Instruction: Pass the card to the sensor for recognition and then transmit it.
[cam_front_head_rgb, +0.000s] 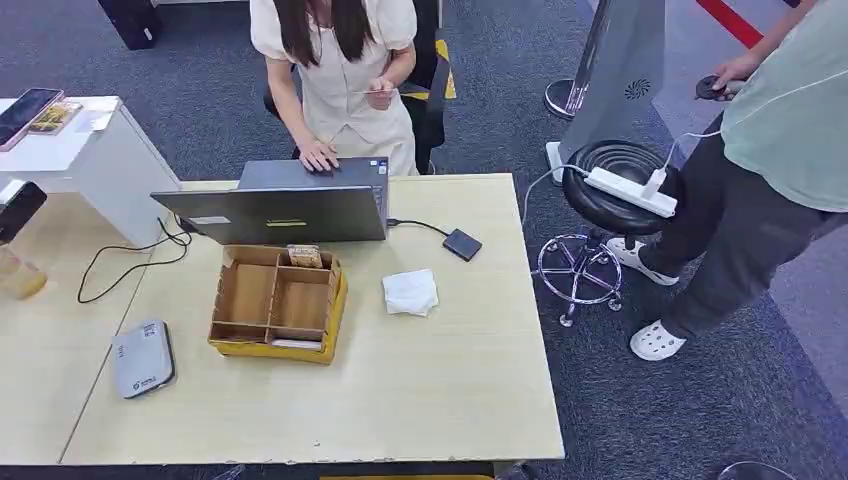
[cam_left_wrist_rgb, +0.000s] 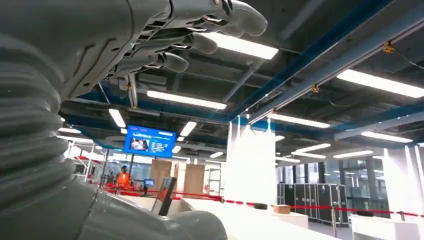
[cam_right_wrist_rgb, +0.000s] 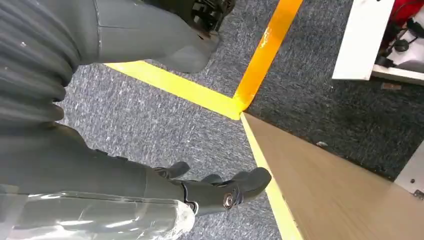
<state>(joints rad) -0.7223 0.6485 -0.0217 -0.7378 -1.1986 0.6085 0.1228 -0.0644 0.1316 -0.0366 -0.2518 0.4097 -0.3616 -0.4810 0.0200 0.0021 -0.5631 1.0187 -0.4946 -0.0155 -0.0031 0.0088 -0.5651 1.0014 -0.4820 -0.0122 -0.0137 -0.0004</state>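
Observation:
A yellow-edged wooden organizer box stands mid-table in front of a grey laptop. A brown stack of cards stands in its back compartment, and a white card lies in its front slot. A flat grey reader lies at the table's left. A small black box is cabled to the laptop. My left hand is raised toward the ceiling with its fingers apart and nothing in it. My right hand hangs over the carpet beside the table's edge, fingers loosely apart and empty.
A person sits behind the laptop, one hand on it and the other holding a small card. Another person stands at the right by a black stool carrying a power strip. A white tissue lies right of the box. A white side table stands at the left.

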